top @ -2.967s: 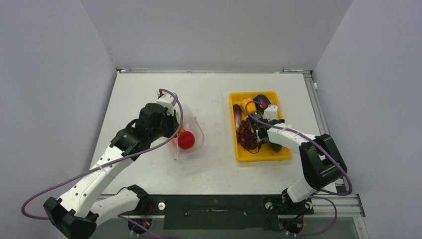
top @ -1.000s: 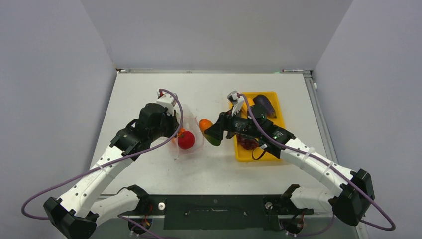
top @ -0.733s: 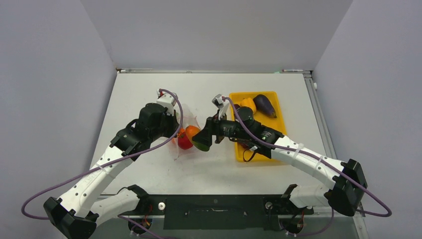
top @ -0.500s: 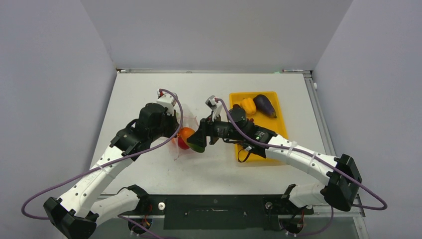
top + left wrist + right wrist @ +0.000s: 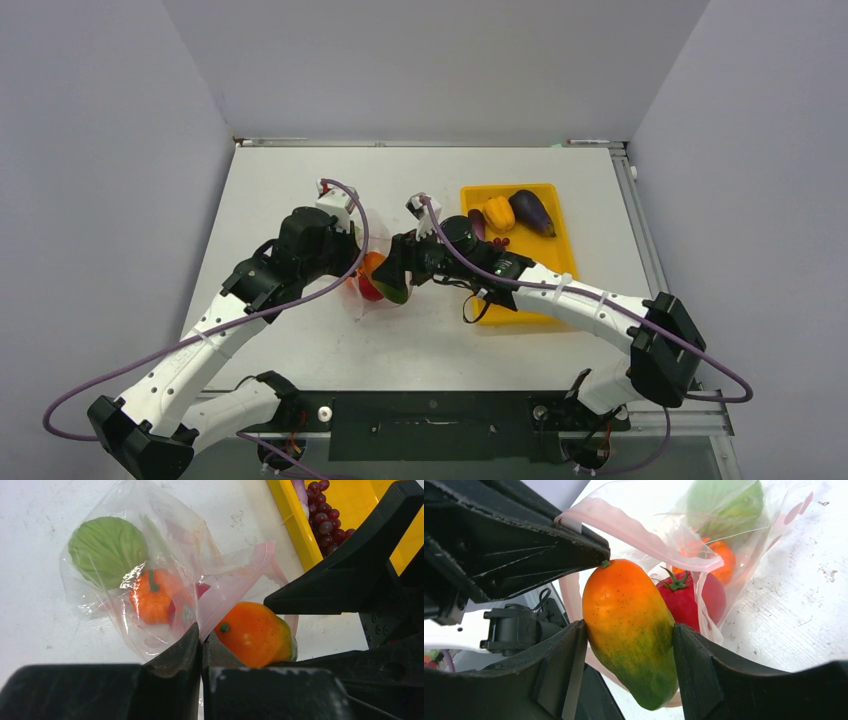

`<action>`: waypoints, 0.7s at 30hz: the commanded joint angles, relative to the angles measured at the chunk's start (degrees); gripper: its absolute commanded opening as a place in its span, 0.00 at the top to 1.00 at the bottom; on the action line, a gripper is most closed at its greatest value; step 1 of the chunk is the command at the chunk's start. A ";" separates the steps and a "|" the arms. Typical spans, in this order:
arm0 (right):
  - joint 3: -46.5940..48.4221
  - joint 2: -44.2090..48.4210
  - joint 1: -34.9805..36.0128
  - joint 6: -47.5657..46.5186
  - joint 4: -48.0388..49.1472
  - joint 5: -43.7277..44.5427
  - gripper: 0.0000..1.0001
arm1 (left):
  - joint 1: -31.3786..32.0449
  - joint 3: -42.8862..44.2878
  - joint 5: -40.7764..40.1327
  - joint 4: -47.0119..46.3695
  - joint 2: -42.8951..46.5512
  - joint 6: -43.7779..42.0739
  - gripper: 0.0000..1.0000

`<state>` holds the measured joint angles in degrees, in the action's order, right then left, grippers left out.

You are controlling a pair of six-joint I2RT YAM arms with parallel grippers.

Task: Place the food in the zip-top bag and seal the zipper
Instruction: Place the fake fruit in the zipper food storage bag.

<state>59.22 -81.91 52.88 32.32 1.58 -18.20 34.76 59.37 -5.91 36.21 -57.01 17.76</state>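
The right gripper [image 5: 628, 645] is partly open and clamps the orange-green mango [image 5: 629, 615] between its fingers at the zip-top bag [image 5: 170, 530] mouth. The left gripper [image 5: 201, 647] is fully closed, pinching the pink zipper [image 5: 235, 581] beside that mango.

Tomato [image 5: 696, 597] lay half hidden behind mango [image 5: 629, 625]; grape bunch [image 5: 325, 520] and yellow tray [image 5: 292, 522] ran off left-wrist picture's top edge.

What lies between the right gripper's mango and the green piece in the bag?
A red tomato and a small orange piece, inside the bag; right wrist view.
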 commanded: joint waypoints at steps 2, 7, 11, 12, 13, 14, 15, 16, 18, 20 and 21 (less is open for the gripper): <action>4.88 -2.04 0.93 1.34 0.40 5.76 0.42 | -0.31 0.42 1.52 -2.68 0.95 -0.53 1.00; 6.18 -3.34 1.28 2.25 0.09 7.56 0.21 | -0.31 0.55 1.69 -2.62 0.68 -0.62 1.00; 6.31 -3.06 1.49 2.19 0.25 8.47 0.09 | -0.31 0.61 1.67 -2.49 0.68 -0.63 1.00; 6.14 -2.72 1.52 2.01 0.34 8.52 0.08 | -0.33 0.59 1.69 -2.50 0.68 -0.62 1.00; 5.97 -2.40 1.55 1.79 0.35 8.57 0.07 | -0.36 0.61 1.69 -2.48 0.68 -0.62 1.00; 5.83 -1.91 1.57 1.72 0.23 8.69 0.07 | -0.36 0.64 1.63 -2.53 0.68 -0.62 1.00; 5.64 -1.42 1.60 1.51 0.03 8.78 0.07 | -0.32 0.60 1.59 -2.40 0.68 -0.62 1.00; 5.48 -0.85 1.61 1.29 -0.26 8.79 0.07 | -0.32 0.59 1.52 -2.43 0.72 -0.62 1.00; 5.12 0.35 1.60 0.98 -0.94 8.86 0.07 | -0.31 0.66 1.29 -2.40 0.70 -0.55 1.00; 4.58 1.94 1.70 0.68 -1.40 9.01 0.07 | -0.35 0.60 1.09 -2.39 0.68 -0.53 1.00; 4.32 2.71 1.77 0.53 -2.62 9.11 0.07 | -0.32 0.58 1.01 -2.44 0.68 -0.46 1.00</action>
<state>62.96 -84.31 54.11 33.87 -0.78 -10.72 34.68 59.37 -5.08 36.21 -57.01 17.54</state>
